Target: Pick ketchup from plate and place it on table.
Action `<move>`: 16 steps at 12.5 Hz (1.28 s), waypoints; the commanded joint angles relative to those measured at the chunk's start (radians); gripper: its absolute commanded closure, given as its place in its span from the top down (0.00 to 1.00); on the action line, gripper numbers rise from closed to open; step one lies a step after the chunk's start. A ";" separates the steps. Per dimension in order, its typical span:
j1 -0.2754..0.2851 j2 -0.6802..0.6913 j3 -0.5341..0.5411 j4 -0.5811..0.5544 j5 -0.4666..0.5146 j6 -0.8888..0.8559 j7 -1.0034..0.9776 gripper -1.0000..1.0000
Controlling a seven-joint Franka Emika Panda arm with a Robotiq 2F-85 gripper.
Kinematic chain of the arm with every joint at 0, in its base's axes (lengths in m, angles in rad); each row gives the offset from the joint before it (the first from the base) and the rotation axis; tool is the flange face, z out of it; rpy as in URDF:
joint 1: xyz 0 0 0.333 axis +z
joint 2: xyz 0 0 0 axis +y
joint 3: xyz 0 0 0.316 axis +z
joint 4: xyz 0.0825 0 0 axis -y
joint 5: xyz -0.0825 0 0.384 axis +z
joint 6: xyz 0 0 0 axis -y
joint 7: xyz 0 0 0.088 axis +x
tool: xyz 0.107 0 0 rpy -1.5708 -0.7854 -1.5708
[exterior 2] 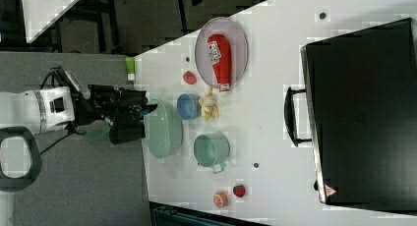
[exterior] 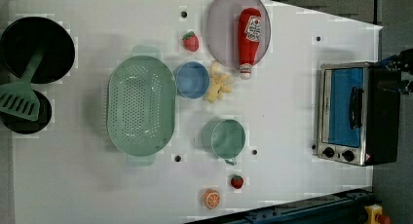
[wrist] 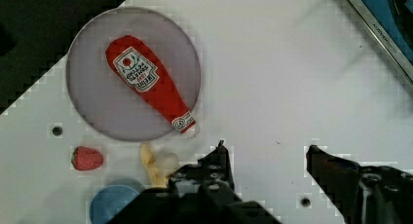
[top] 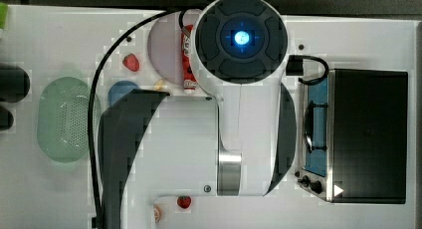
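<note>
The ketchup (wrist: 148,85), a slim red bottle with a white label, lies flat on the greyish-lilac plate (wrist: 97,100). Its pale tip reaches over the plate's rim toward a yellow toy. The left view shows the ketchup (exterior: 249,36) on the plate (exterior: 221,24) near the far edge of the white table (exterior: 292,112). My gripper (wrist: 266,148) hangs well above the table, off to one side of the plate, open with nothing between its fingers. In the right view the gripper (exterior 2: 147,109) appears over the green basket.
A toaster oven (exterior: 353,112) stands at the left view's right. A pale green basket (exterior: 141,104), blue bowl (exterior: 192,79), green mug (exterior: 228,139), yellow toy (exterior: 218,83), two strawberries (exterior: 190,41) (exterior: 237,181) and an orange slice (exterior: 212,198) lie about. Black pans (exterior: 36,48) sit at the left view's left.
</note>
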 commanded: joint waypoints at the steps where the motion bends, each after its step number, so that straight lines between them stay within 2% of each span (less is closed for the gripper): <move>1: -0.107 -0.188 0.065 -0.055 0.040 -0.179 0.082 0.79; 3: -0.105 -0.176 0.068 -0.056 0.040 -0.176 0.080 1.00; 7: -0.102 -0.101 0.087 -0.056 0.040 -0.149 0.006 1.00; 11: -0.097 0.007 0.106 -0.055 0.040 -0.038 -0.071 1.00; 16: -0.085 0.146 0.137 -0.051 0.040 0.075 -0.269 1.00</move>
